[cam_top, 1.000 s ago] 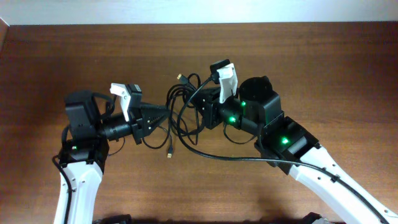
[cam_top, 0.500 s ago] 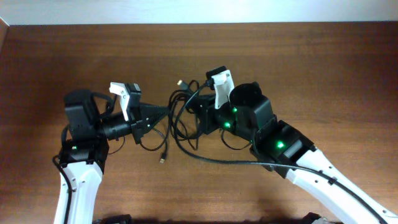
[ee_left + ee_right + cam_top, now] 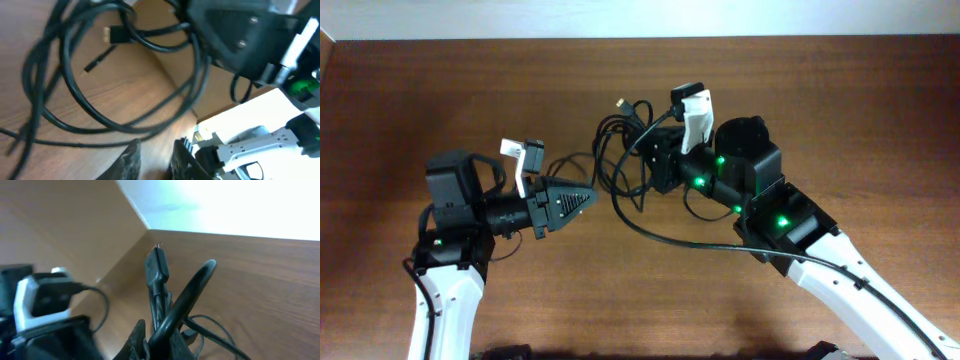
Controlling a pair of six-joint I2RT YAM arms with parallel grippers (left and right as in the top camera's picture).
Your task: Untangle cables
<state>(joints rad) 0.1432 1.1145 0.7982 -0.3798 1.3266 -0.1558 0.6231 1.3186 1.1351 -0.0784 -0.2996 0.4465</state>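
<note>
The cables (image 3: 616, 150) are a loose bundle of thin black loops with a plug end (image 3: 620, 103) sticking up at the back. My right gripper (image 3: 648, 166) is shut on the bundle and holds it off the table. In the right wrist view several cords (image 3: 187, 295) and a plug (image 3: 156, 265) rise from between its fingers (image 3: 160, 341). My left gripper (image 3: 586, 198) sits left of and slightly nearer than the bundle, apart from it. In the left wrist view its fingers (image 3: 157, 161) have a small gap with only wood between them, and the loops (image 3: 75, 100) hang ahead of them.
A thicker black cable fixed to the right arm (image 3: 670, 248) sweeps across the brown wooden table (image 3: 860, 110) below the bundle. The table's back edge meets a white wall (image 3: 640, 20). The right arm's body (image 3: 235, 35) fills the left wrist view's upper right.
The right gripper has moved back and right with the bundle. The cables have left the left gripper, which now sits empty. The dangling plug end near the front is gone.
</note>
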